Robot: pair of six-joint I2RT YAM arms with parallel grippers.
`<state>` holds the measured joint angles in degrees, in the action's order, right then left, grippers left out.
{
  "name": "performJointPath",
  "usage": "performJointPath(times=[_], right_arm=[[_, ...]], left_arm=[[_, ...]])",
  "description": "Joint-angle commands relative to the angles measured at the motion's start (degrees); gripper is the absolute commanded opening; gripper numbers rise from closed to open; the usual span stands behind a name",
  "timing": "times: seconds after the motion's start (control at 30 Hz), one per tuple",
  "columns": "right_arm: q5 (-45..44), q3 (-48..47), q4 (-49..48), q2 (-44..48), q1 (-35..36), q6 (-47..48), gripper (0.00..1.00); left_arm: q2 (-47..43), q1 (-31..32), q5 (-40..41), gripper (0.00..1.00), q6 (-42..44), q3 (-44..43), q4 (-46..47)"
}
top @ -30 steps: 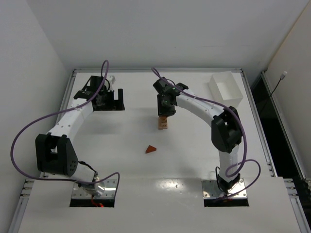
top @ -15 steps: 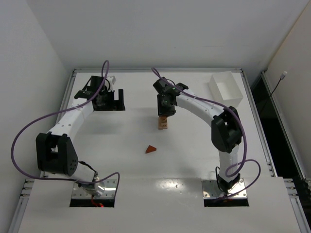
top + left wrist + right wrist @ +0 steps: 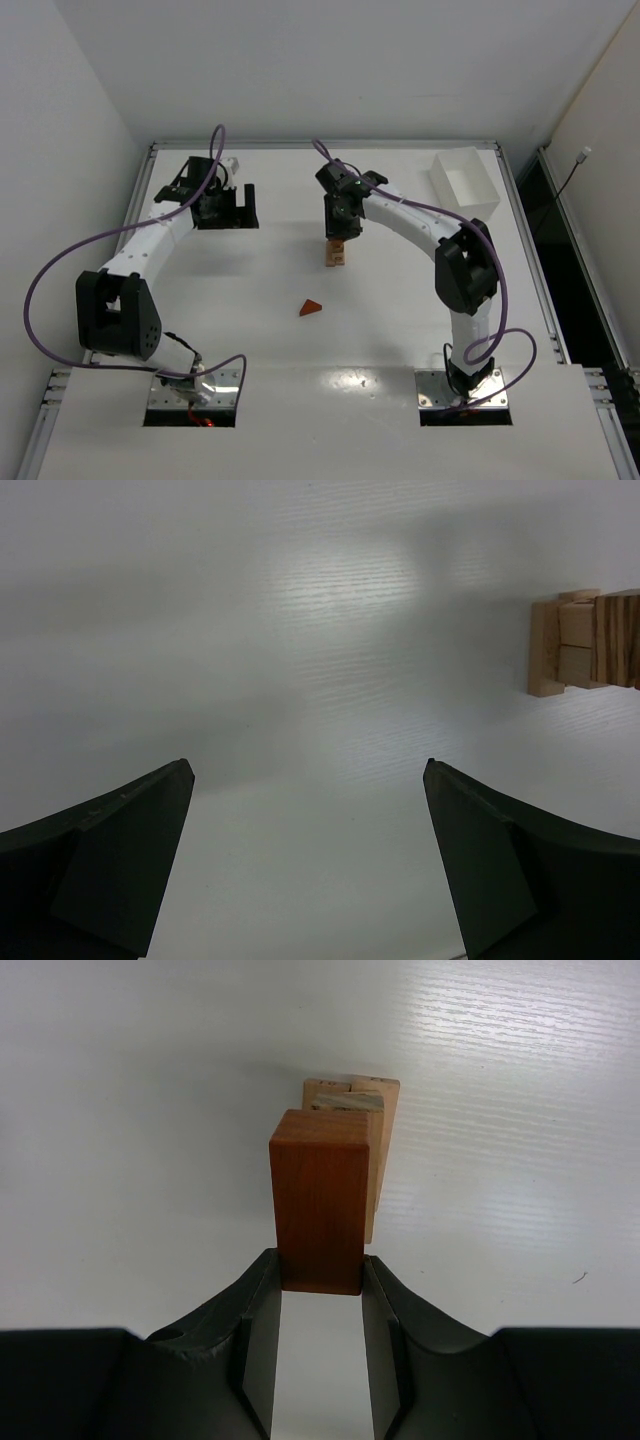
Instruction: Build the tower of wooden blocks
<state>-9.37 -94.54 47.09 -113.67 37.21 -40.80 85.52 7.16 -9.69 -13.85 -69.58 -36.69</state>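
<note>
Placement: right gripper (image 3: 320, 1265) pinched a reddish-brown rectangular wooden brick (image 3: 320, 1190) atop the tan-block tower (image 3: 376, 1150), seemingly seated; gentle release was due next. Left gripper (image 3: 307, 770) gaped.

Tower (image 3: 378, 1165) lower blocks tan, top block (image 3: 320, 1200) reddish-brown — loose wedge (image 3: 312, 308) orange-brown — box (image 3: 452, 192) white.

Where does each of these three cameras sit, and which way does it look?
Top external: above, behind the bases, looking down at the table; both arms show.
Left wrist: on the left arm, past the open left gripper toward the tower.
Right wrist: over the right gripper, shut on the reddish-brown block.
Shared: all see the tower.
</note>
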Motion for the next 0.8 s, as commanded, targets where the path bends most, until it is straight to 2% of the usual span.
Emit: performJointPath(times=[0.0, 0.3, 0.4, 0.43, 0.5, 0.53, 0.67, 0.77], right_arm=[[-1.3, 0.1, -0.9, 1.3, -0.4, -1.0, 0.0], [-0.7, 1.1, -0.9, 1.3, -0.9, -1.0, 0.01], [-0.2, 1.1, -0.9, 1.3, -0.9, -1.0, 0.11], [-0.2, 1.1, -0.9, 1.3, -0.9, -1.0, 0.19], [-0.2, 1.6, -0.9, 1.3, -0.9, -1.0, 0.25], [-0.2, 1.6, -0.9, 1.3, -0.9, -1.0, 0.31], [0.3, 1.6, -1.4, 1.3, -0.9, -1.0, 0.36], [1.5, 1.6, -2.0, 1.3, -0.9, -1.0, 0.35]], left_arm=[[0.7, 0.1, -0.7, 1.0, -0.5, -2.0, 1.3], [0.7, 0.1, -0.7, 1.0, -0.5, -2.0, 1.3], [0.7, 0.1, -0.7, 1.0, -0.5, -2.0, 1.3], [0.7, 0.1, -0.7, 1.0, -0.5, -2.0, 1.3], [0.7, 0.1, -0.7, 1.0, -0.5, -2.0, 1.3], [0.7, 0.1, -0.7, 1.0, -0.5, -2.6, 1.3], [1.2, 0.1, -0.7, 1.0, -0.5, -2.6, 1.3], [1.2, 0.1, -0.7, 1.0, -0.5, -2.6, 1.3]])
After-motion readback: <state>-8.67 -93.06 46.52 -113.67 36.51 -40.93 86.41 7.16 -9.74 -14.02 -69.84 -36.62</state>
